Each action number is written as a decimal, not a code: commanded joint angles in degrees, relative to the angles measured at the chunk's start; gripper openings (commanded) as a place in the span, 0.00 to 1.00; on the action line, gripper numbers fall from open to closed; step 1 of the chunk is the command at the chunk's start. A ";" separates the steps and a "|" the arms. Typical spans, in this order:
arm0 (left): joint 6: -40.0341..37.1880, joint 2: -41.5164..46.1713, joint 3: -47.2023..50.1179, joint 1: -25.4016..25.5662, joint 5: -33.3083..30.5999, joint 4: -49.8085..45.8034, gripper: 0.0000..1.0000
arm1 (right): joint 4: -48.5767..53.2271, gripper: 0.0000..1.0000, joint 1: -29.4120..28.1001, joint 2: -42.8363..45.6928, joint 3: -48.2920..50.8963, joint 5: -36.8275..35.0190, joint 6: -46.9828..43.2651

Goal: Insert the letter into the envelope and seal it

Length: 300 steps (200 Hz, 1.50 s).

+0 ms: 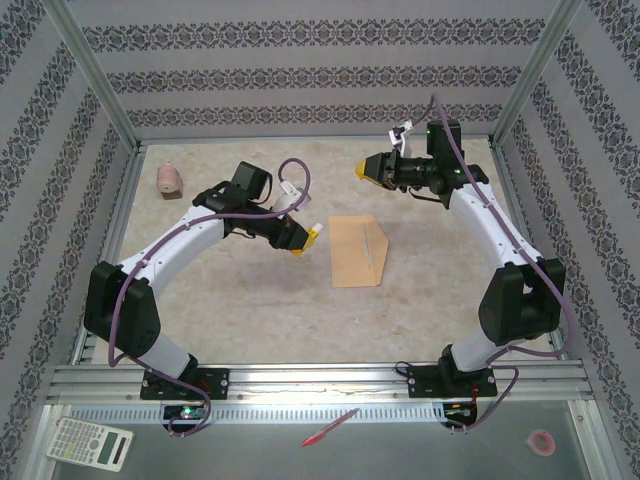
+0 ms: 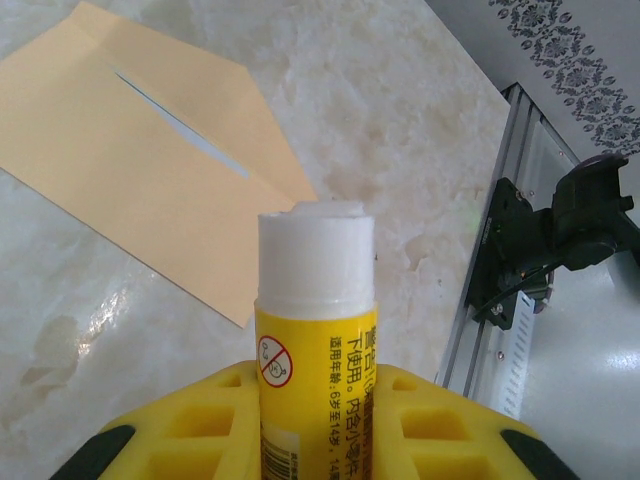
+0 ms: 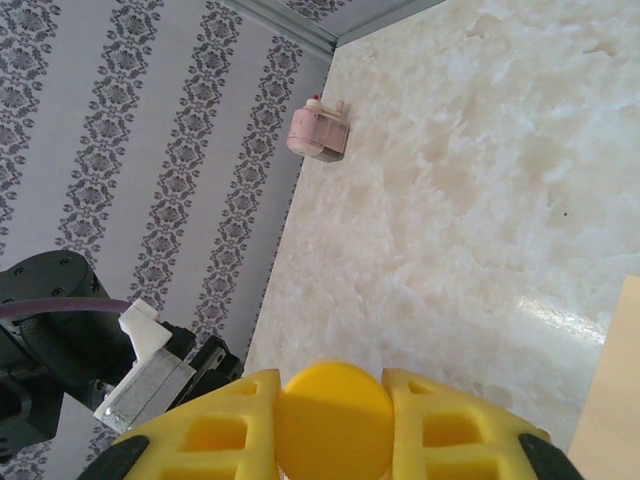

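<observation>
glue stick | yellow label: Chinese print, prohibition icon | left hand holds

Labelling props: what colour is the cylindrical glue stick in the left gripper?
Glue stick: yellow printed barrel, white tip; best in left wrist view.

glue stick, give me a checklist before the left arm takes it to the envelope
1. glue stick clamped in left gripper: ok
2. stick uncapped, white glue showing: ok
3. yellow cap held in right gripper, away from the envelope: ok
4. envelope lying on the table, clear of both arms: ok
5. letter fully inside: cannot tell, just a pale sliver at the opening
6. flap open for gluing: cannot tell
</observation>
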State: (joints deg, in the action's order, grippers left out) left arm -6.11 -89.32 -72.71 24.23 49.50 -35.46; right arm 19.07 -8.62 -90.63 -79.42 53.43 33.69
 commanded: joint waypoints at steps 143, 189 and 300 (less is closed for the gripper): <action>-0.05 -0.51 -2.26 -0.37 -0.28 2.32 0.00 | 12.23 0.20 1.42 20.61 22.03 -37.34 -7.58; 0.20 -0.24 -1.82 -0.39 -0.41 2.80 0.00 | 10.90 0.19 1.59 23.10 27.74 -42.60 -7.60; 2.94 0.22 0.55 -0.35 -0.76 6.63 0.00 | 8.24 0.18 -3.64 28.37 40.57 -62.99 2.20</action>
State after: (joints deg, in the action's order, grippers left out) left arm -3.86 -89.36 -72.73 24.23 48.82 -30.87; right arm 28.64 -10.15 -63.42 -41.10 -2.50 31.59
